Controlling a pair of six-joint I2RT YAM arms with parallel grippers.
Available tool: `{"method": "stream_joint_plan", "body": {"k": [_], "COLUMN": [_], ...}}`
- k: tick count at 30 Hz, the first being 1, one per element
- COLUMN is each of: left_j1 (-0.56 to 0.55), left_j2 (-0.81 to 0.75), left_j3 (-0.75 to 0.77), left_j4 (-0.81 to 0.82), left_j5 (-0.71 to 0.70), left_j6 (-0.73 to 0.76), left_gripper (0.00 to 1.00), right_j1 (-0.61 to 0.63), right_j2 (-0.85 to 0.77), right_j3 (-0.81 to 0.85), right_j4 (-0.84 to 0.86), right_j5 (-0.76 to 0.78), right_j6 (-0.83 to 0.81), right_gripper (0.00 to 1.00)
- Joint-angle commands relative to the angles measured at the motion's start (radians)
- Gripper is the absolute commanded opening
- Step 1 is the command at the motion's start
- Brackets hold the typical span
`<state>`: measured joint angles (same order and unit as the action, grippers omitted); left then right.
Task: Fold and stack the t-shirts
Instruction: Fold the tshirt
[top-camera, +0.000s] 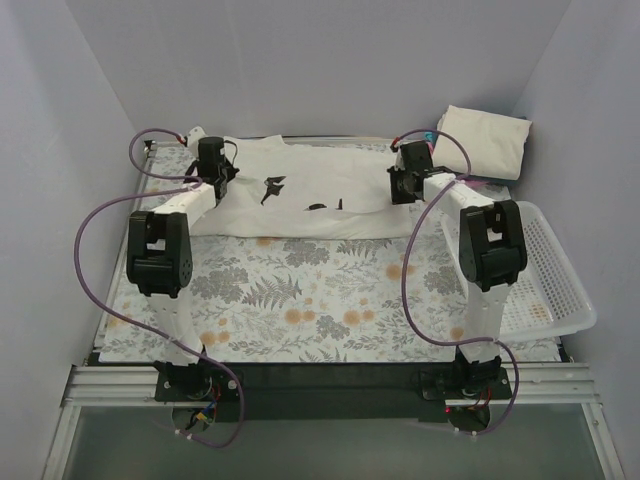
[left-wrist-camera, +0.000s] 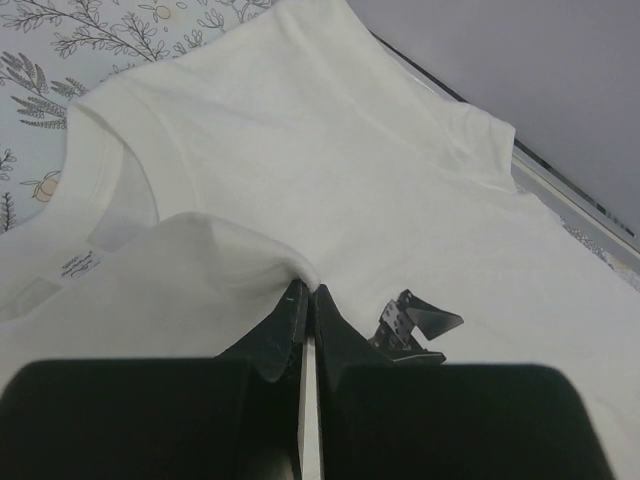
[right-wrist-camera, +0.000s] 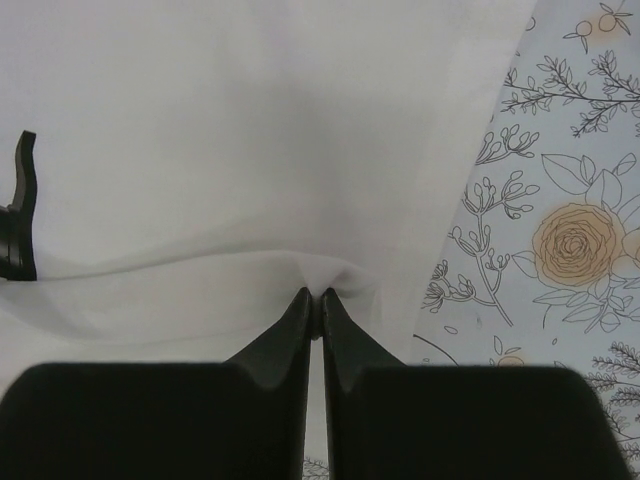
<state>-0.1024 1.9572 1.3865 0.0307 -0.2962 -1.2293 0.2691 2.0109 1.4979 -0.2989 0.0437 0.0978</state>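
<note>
Clearly the left gripper (left-wrist-camera: 305, 292) and right gripper (right-wrist-camera: 316, 296) each pinch, fingers pressed together, a thin fold of the white t-shirt (top-camera: 330, 195) lying across the table's (top-camera: 300, 300) far side, so uneven pulling could slip the cloth free and skew the fold.

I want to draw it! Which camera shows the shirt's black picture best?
Top external: three dark patches of the print show on the t-shirt. Left wrist shows one patch close up; right wrist only an edge sliver.

Black-printed white t-shirt (top-camera: 330, 180), grey-and-orange floral tablecloth (top-camera: 300, 295), white lattice basket (top-camera: 550, 270)
</note>
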Motion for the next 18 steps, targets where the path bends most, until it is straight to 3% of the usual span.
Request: {"method": "stream_joint_plan", "body": {"k": [1, 7, 8, 10, 11, 12, 15, 18], "left_j1": [0.006, 0.018, 0.018, 0.018, 0.018, 0.018, 0.018, 0.009], "left_j2": [0.023, 0.069, 0.074, 0.083, 0.08, 0.069, 0.025, -0.044], "left_j3": [0.064, 0.101, 0.12, 0.135, 0.143, 0.146, 0.144, 0.097], "left_j4": [0.026, 0.005, -0.002, -0.012, -0.014, -0.012, -0.012, -0.006], "left_j5": [0.04, 0.023, 0.013, -0.009, -0.023, -0.061, -0.112, -0.11], "left_j6": [0.047, 0.068, 0.07, 0.067, 0.064, 0.059, 0.05, 0.039], "left_gripper": [0.0, 0.0, 0.07, 0.33, 0.46, 0.71, 0.88, 0.88], "right_j1": [-0.007, -0.008, -0.01, -0.013, -0.013, -0.013, -0.011, -0.008], "right_j2": [0.026, 0.04, 0.04, 0.038, 0.035, 0.025, -0.024, -0.09], "right_j3": [0.065, 0.082, 0.085, 0.097, 0.101, 0.101, 0.085, 0.041], "right_j4": [-0.029, -0.037, -0.04, -0.043, -0.049, -0.049, -0.049, -0.045], "right_j5": [-0.008, 0.01, 0.012, 0.018, 0.021, 0.027, 0.056, 0.062], "right_j6": [-0.02, -0.018, -0.015, -0.012, -0.01, -0.009, -0.009, -0.006], "right_gripper": [0.01, 0.01, 0.01, 0.05, 0.13, 0.31, 0.48, 0.55]}}
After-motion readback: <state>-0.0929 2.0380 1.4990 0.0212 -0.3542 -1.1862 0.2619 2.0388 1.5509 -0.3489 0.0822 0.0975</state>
